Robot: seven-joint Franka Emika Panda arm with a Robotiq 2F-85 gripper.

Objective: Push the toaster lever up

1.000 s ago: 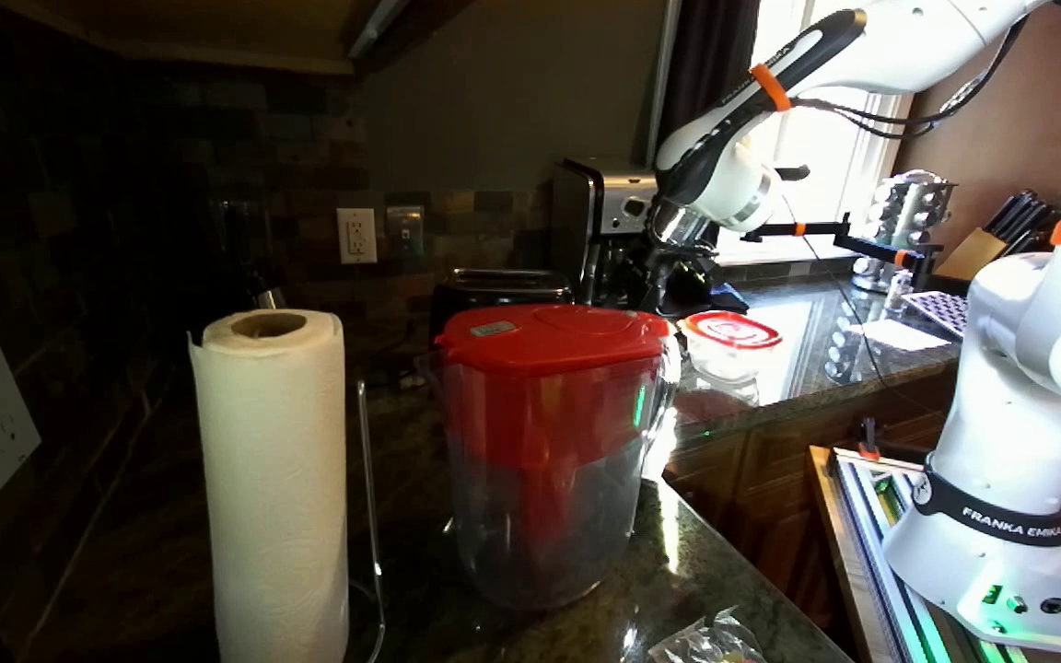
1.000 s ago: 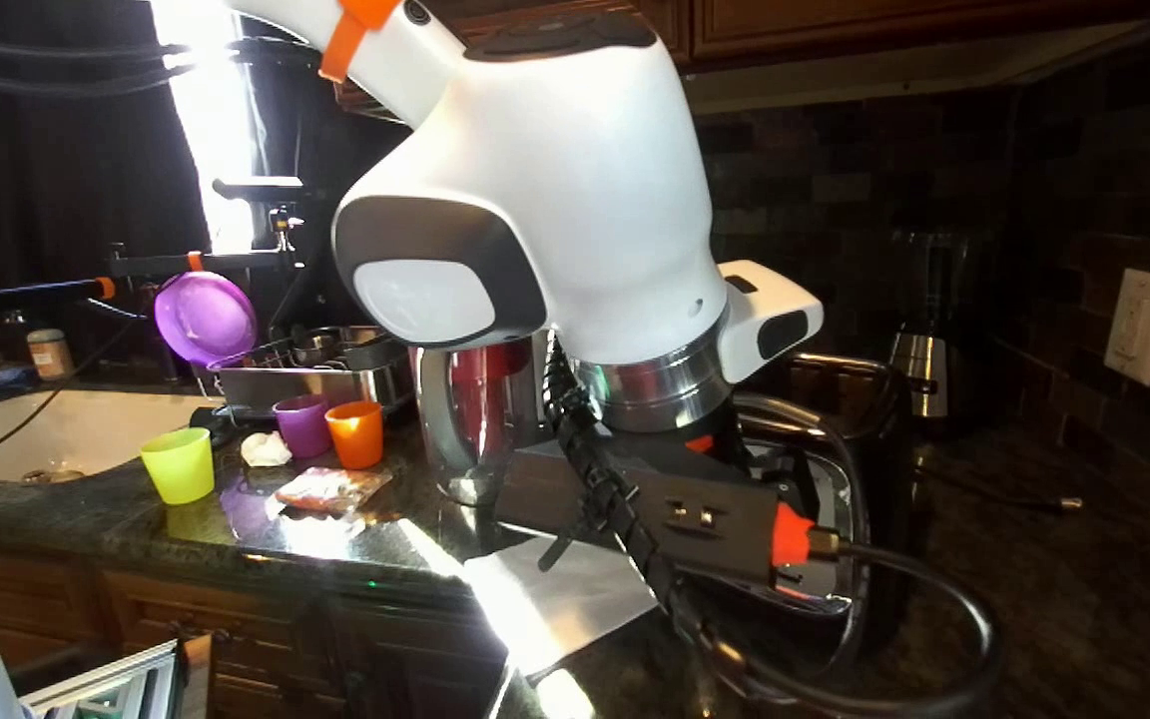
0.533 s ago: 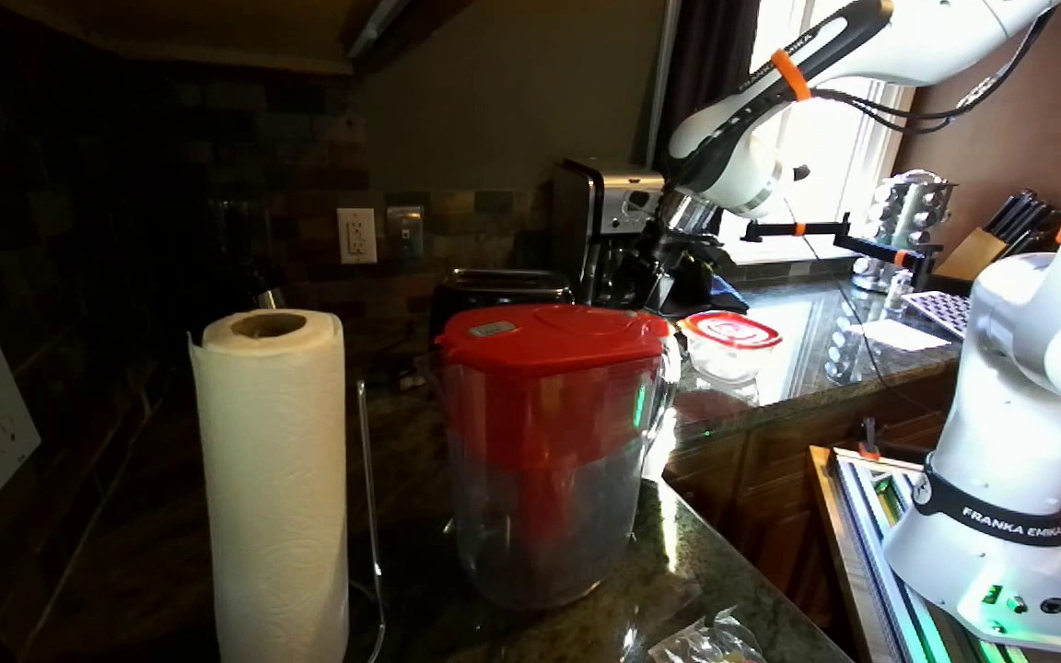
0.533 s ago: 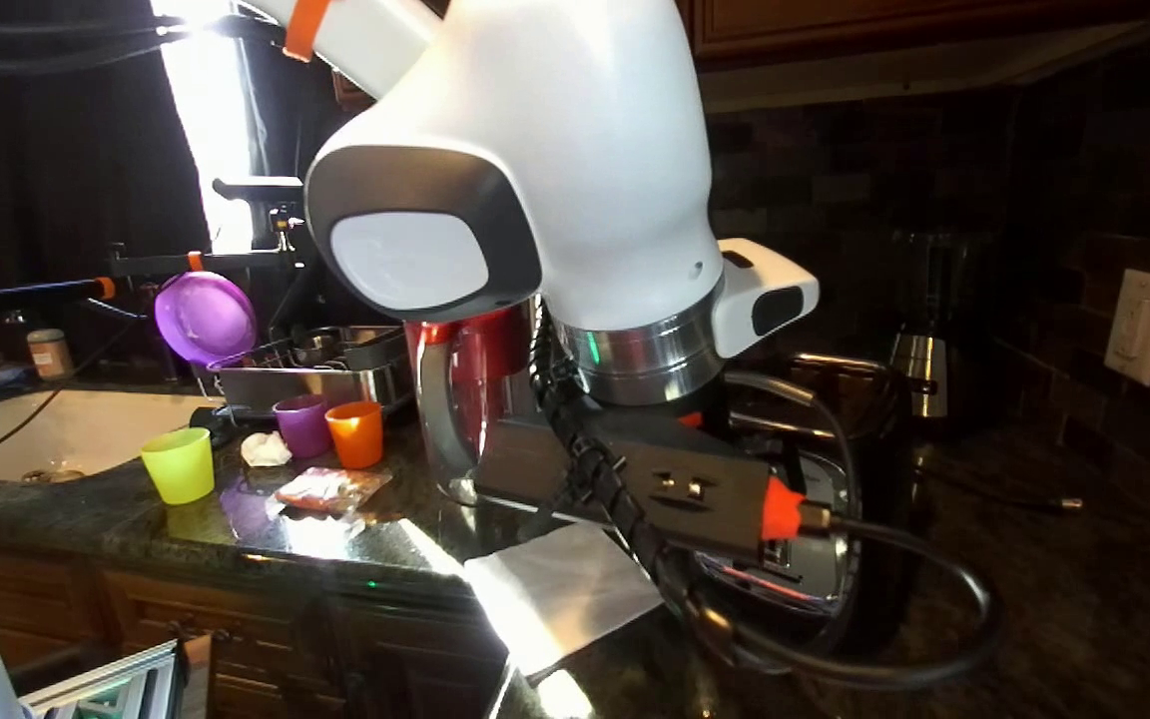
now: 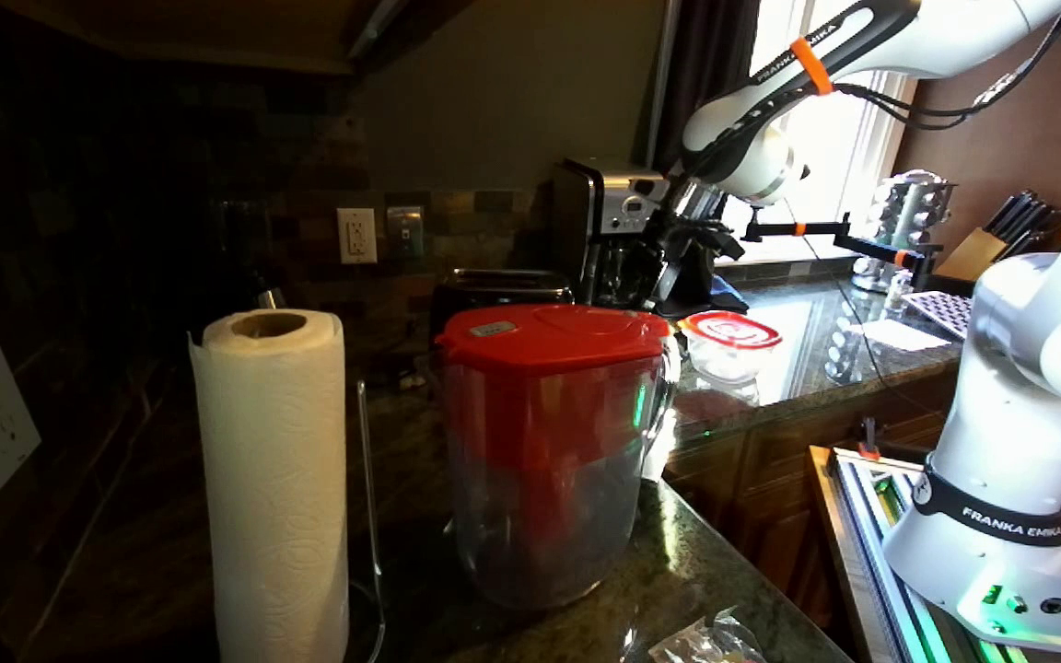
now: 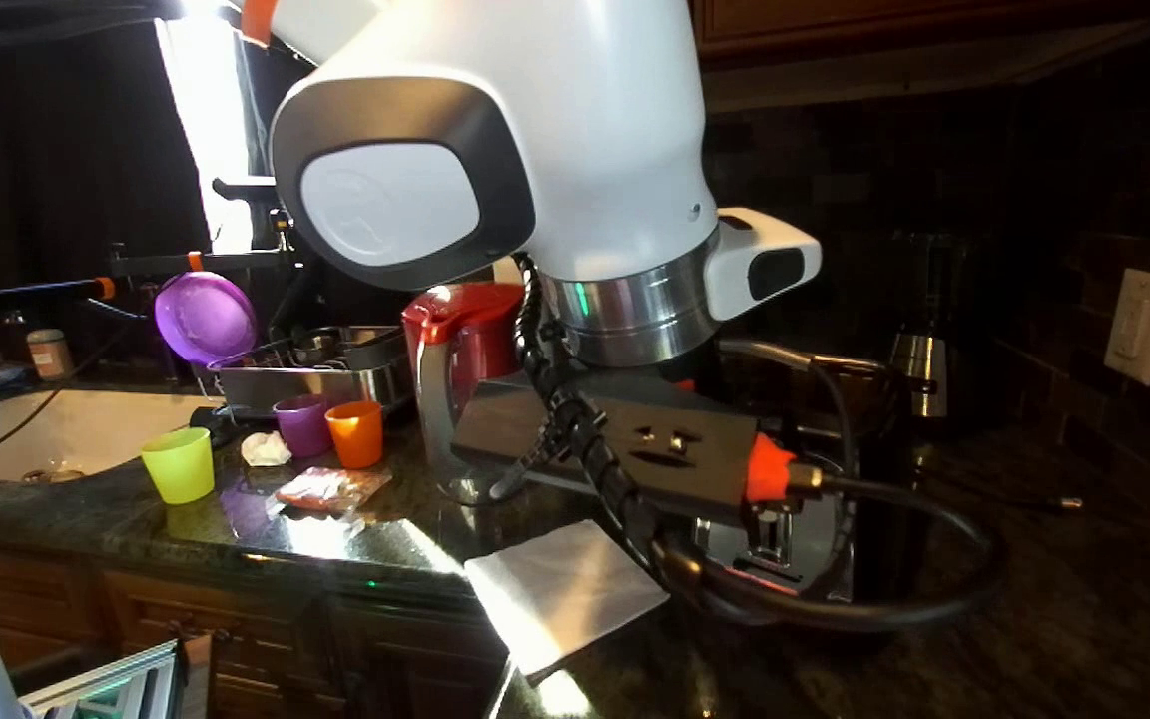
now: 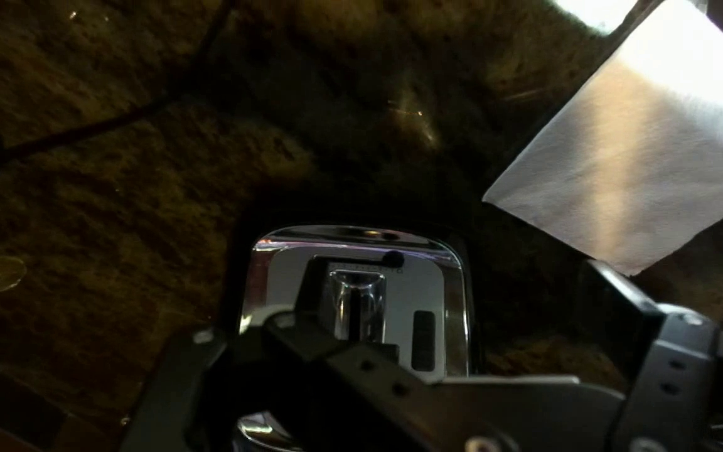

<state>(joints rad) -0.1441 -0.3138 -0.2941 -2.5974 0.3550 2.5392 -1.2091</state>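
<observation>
On the dark counter [image 7: 148, 220], the toaster [image 7: 402, 298] is seen near a white square sheet [image 7: 625, 163], and in an exterior view it is partly hidden behind the red-lidded pitcher [image 5: 549, 442]. Close to the toaster, the jaws of the gripper [image 7: 452, 307] are spread apart: in the wrist view, one jaw is seen across part of it, the other beside it, toward the sheet. Whether contact with the toaster is made cannot be told.

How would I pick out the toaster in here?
In an exterior view, find the large red-lidded pitcher on the counter. Behind it, left of the coffee maker, sits the toaster, partly hidden. It's black and shiny-edged, and lower than the silver-fronted coffee maker.
</observation>
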